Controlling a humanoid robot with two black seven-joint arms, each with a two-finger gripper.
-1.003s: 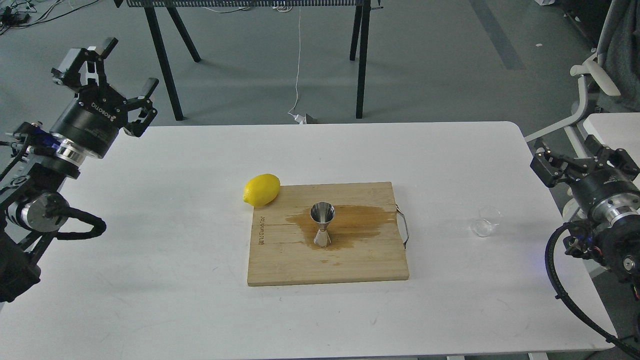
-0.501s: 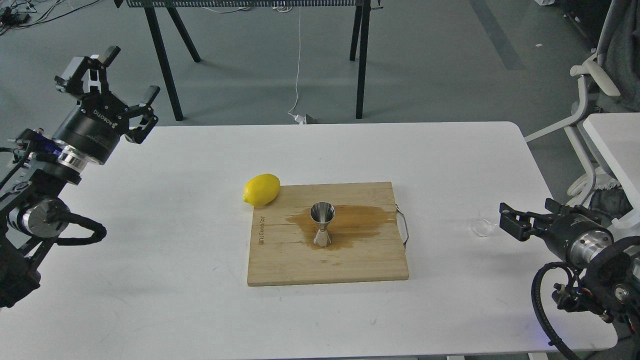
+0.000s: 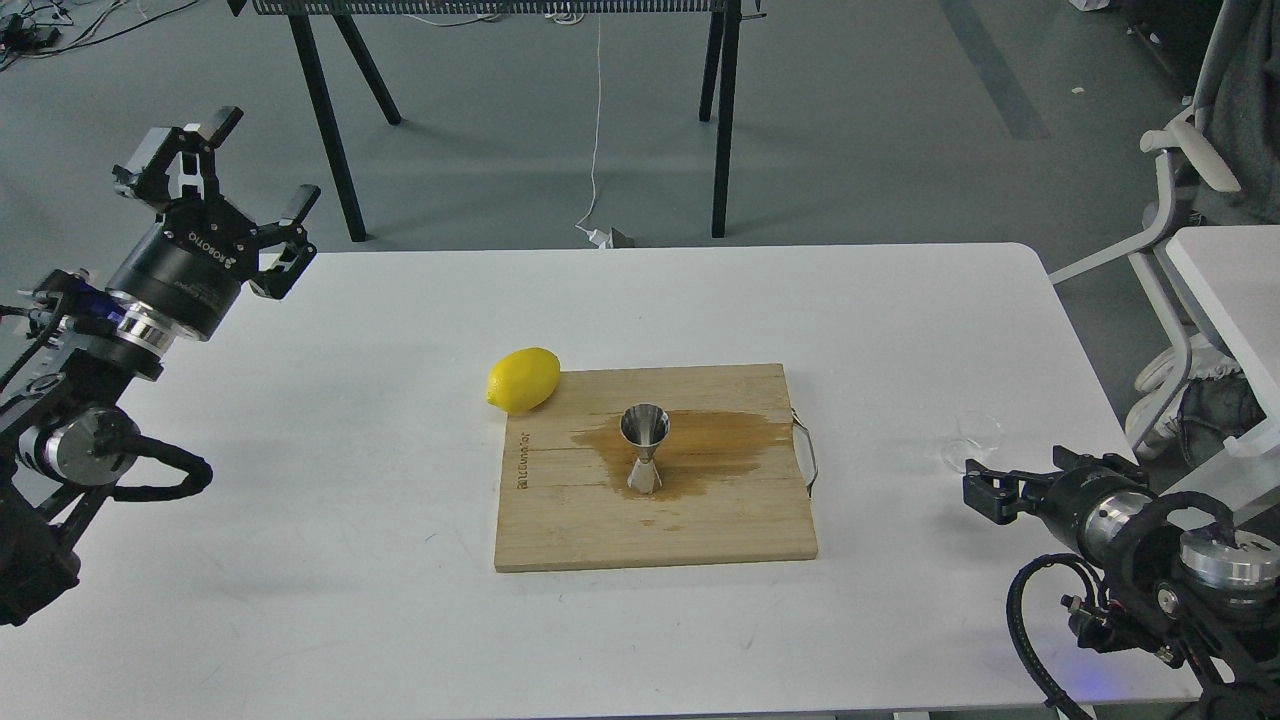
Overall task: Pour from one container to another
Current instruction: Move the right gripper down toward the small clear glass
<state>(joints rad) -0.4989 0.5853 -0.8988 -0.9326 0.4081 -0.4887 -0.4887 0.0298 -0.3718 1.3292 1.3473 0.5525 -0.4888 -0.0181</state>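
The small clear glass cup rests on the white table, to the right of the wooden board. The steel hourglass jigger stands upright in the middle of the board, in a brown wet patch. My right gripper lies low over the table just in front of the cup, pointing left. It is dark and seen from the side, with its fingers open. My left gripper hangs open and empty above the table's far left corner, far from both containers.
A wooden cutting board with a metal handle on its right side lies mid-table. A lemon touches its far left corner. A brown spill spreads across the board. A white chair stands at the right.
My right arm has swung down and to the left, bringing its gripper from the table's right edge to just in front of the glass cup. The left arm has barely shifted.
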